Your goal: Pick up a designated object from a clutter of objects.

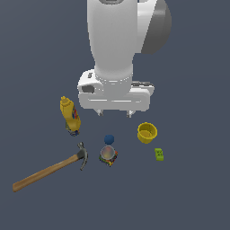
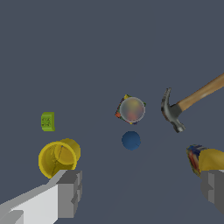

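The hammer (image 1: pixel 49 170) lies flat on the dark floor at the exterior view's lower left, with its brown wooden handle pointing left and its dark grey head toward the cube. In the wrist view the hammer (image 2: pixel 173 113) shows its head and part of the handle. My gripper (image 1: pixel 115 113) hangs above the clutter, open and empty, well apart from the hammer. In the wrist view my gripper (image 2: pixel 142 192) has its two grey fingers (image 2: pixel 70 192) spread wide, with nothing between them.
A yellow mustard bottle (image 1: pixel 69 116) (image 2: pixel 208 159) lies beyond the hammer head. A small blue ball (image 1: pixel 108 139) (image 2: pixel 131 140) and a multicoloured cube (image 1: pixel 108 155) (image 2: pixel 131 109) sit in the middle. A yellow cup (image 1: pixel 147 132) (image 2: pixel 58 158) and a green block (image 1: pixel 159 154) (image 2: pixel 47 121) sit at the exterior view's right.
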Controlling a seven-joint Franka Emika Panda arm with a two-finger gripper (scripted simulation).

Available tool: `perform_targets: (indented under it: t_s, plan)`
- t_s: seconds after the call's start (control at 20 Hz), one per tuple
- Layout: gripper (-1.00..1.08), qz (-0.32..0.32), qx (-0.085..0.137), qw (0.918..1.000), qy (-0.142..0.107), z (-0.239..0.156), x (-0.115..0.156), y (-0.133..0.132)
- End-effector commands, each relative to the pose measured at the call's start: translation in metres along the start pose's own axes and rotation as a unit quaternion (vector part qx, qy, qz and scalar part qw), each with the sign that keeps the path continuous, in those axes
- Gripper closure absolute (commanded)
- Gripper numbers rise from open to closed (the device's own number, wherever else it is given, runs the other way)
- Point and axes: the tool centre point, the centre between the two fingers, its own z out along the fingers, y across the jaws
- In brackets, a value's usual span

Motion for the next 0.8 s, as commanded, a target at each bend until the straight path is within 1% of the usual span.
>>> perform_targets:
  t_s: [0.0,0.15,0.35,0.55,0.75]
  plan:
    - [-0.92,0.028,0.003,0.9996,-0.001,0.009,0.015,0.014]
    - [-0.92,0.068,0.006,0.9977,-0.001,0.024,0.036,0.034]
    - [-0.92,0.121,0.009,0.9926,-0.001,0.045,0.062,0.064]
    - [-0.92,0.173,0.01,0.9849,-0.001,0.07,0.084,0.095]
    - [-0.92,0.223,0.009,0.9747,-0.001,0.096,0.103,0.128]
